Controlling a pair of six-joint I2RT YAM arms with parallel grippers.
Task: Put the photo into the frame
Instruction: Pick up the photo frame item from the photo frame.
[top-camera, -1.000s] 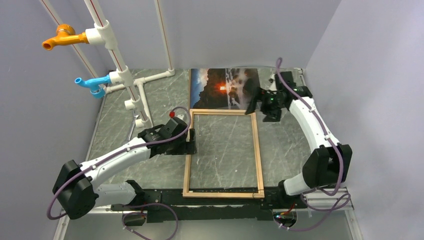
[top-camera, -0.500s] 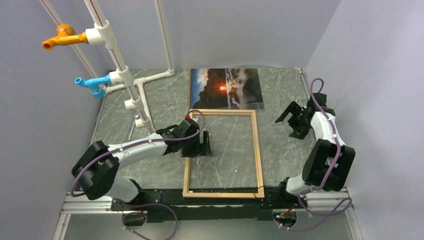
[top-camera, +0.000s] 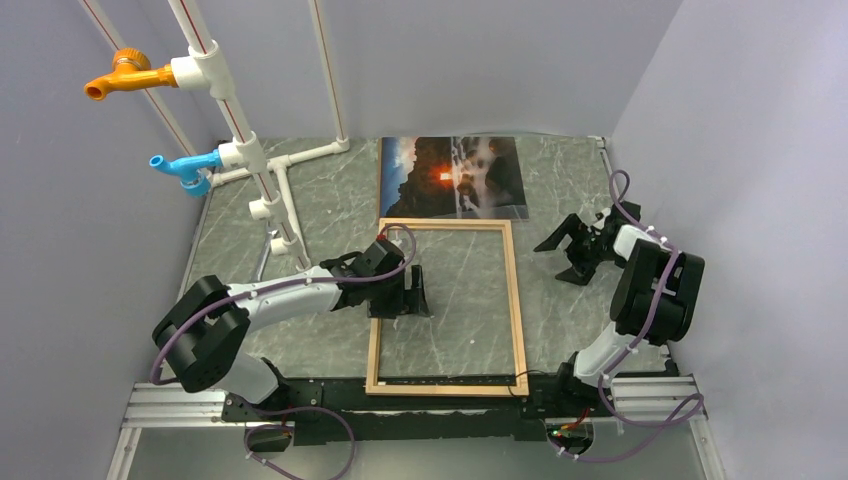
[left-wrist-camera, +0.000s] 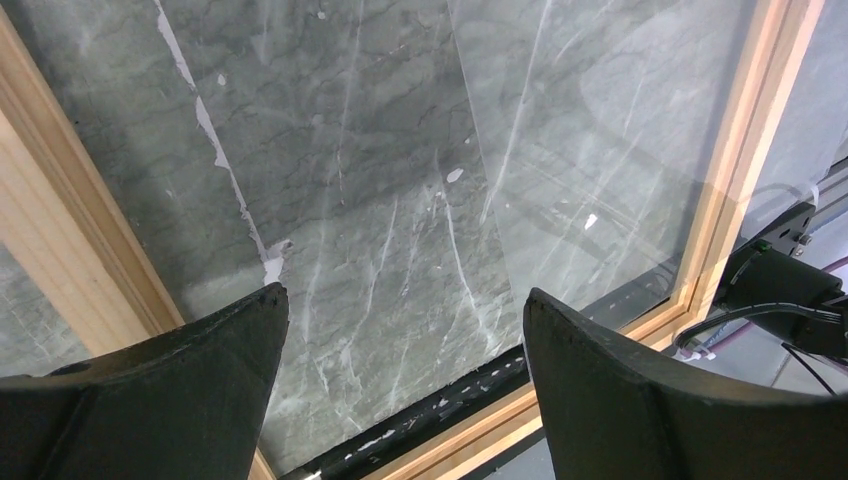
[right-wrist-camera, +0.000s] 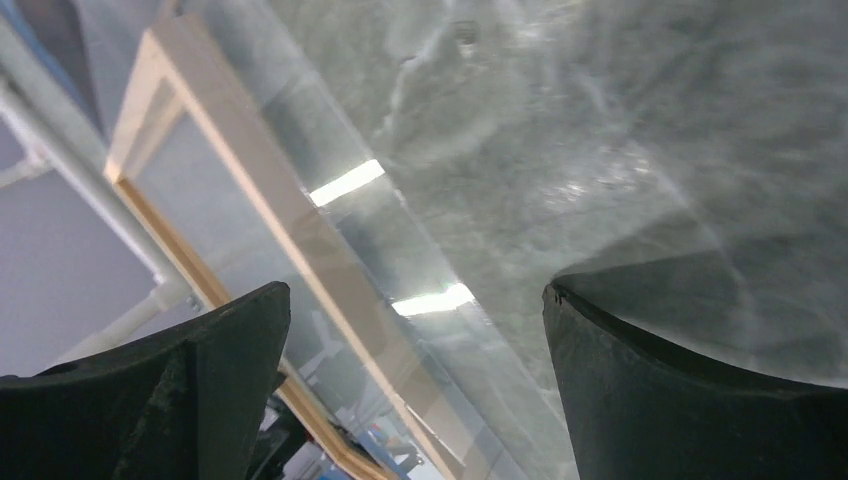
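The photo, a dark seascape with an orange sun, lies flat and face up at the back of the table, touched by neither gripper. The frame, of thin light-wood strips, lies just in front of it. My left gripper hovers open just inside the frame's left strip, with only marble between its fingers. Its near strip shows ahead. My right gripper stands open over the edge of a clear sheet right of the frame, empty. In the right wrist view the frame is to the left.
A white pipe rig with an orange tap and a blue tap stands at the back left. Grey walls close in the table on three sides. A black rail runs along the near edge.
My right arm has drawn back from the photo's right edge and folded toward the right wall. My left gripper has slid right, from outside the frame's left strip to just inside it.
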